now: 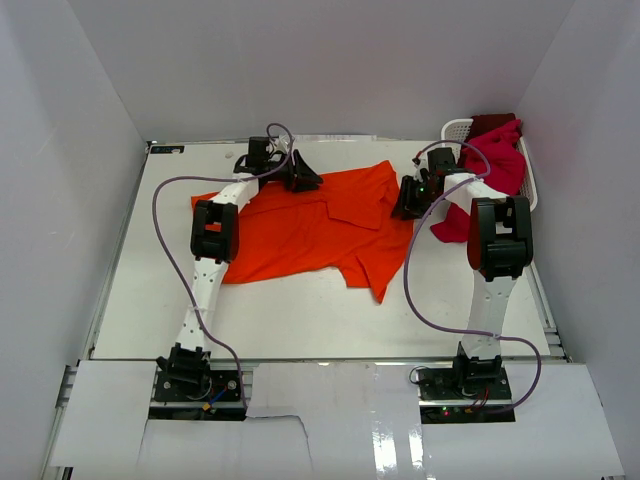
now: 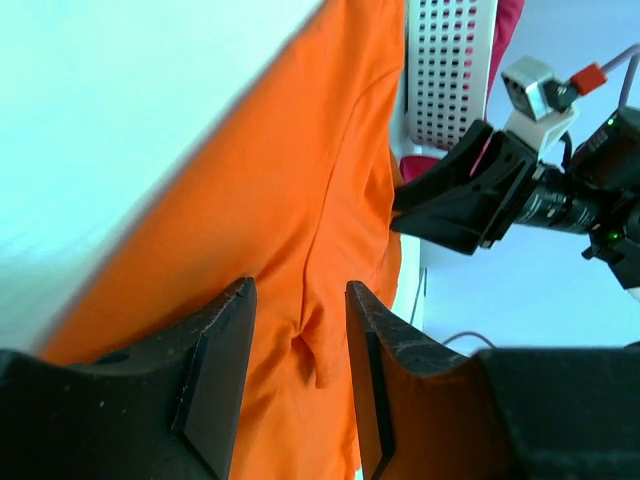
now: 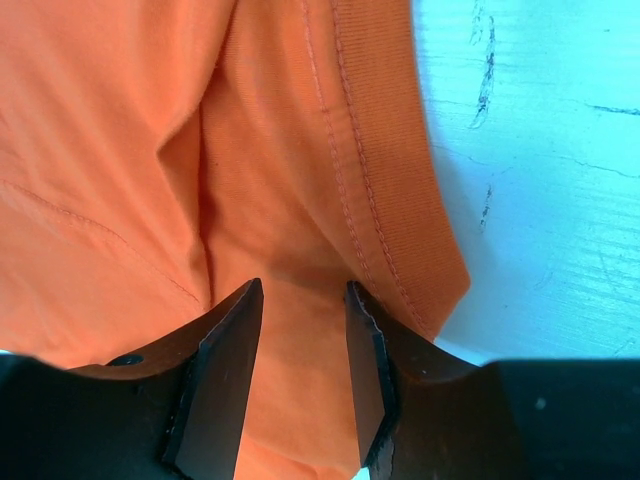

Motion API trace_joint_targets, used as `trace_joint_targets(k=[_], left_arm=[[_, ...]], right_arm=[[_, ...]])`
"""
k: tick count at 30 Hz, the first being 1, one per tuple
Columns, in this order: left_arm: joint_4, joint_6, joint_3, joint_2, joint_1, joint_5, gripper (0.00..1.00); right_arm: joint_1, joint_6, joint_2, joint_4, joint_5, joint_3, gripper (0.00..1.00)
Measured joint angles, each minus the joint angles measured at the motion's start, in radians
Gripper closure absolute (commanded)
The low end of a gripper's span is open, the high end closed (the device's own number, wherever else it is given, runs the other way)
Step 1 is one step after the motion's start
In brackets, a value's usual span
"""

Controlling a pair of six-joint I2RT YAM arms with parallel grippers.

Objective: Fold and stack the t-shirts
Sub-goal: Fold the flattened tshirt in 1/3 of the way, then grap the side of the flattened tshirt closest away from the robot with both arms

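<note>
A large orange t-shirt (image 1: 310,225) lies spread and rumpled across the middle of the table. My left gripper (image 1: 300,175) hovers at its far edge, jaws open. In the left wrist view the left gripper (image 2: 300,300) straddles a small raised fold (image 2: 320,350) of the orange t-shirt (image 2: 280,180) without pinching it. My right gripper (image 1: 408,200) sits at the shirt's right edge, open as well. The right wrist view shows the right gripper (image 3: 300,300) over orange cloth beside a stitched ribbed band (image 3: 400,200). Crimson and dark red t-shirts (image 1: 497,155) are heaped in the basket, and one hangs down (image 1: 452,226) onto the table.
A white lattice basket (image 1: 455,128) stands at the back right, against the right wall. White walls close in the table on the left, back and right. The right arm's purple cable (image 1: 415,290) loops over the table in front of the shirt.
</note>
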Motion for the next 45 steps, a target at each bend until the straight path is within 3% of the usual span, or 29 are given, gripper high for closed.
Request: trace_joint_targets(k=[8,15,18,24,27,32,38,45], left_arm=[[0.228,-0.163,-0.037,0.000,0.035,-0.010,0.40],[0.297,-0.217,-0.098,-0.140,0.062,-0.023,0.48],[0.235,-0.149,-0.258,-0.328,0.070,-0.051,0.44],[0.074,0.076,-0.747,-0.893,0.093,-0.202,0.41],[0.035,0.130,-1.012,-1.150,0.152,-0.234,0.40],[-0.082,0.194,-1.346,-1.373,0.315,-0.346,0.39],[-0.255,0.205,-1.558,-1.542,0.362,-0.467,0.35],[-0.345,0.176,-1.638,-1.786,0.376,-0.560,0.35]], right_arm=[[0.000,-0.031,-0.029,0.027,0.023,-0.016,0.53],[0.000,-0.089,-0.196,0.071,0.046,-0.035,0.52],[0.002,-0.103,-0.346,0.105,0.042,-0.105,0.51],[0.023,-0.093,-0.671,0.150,0.031,-0.370,0.50],[0.040,-0.078,-0.787,0.144,0.030,-0.520,0.49],[0.082,-0.055,-0.924,0.087,0.031,-0.713,0.49],[0.166,-0.019,-1.091,0.056,0.034,-0.899,0.49],[0.295,0.090,-1.200,0.026,0.092,-0.983,0.49]])
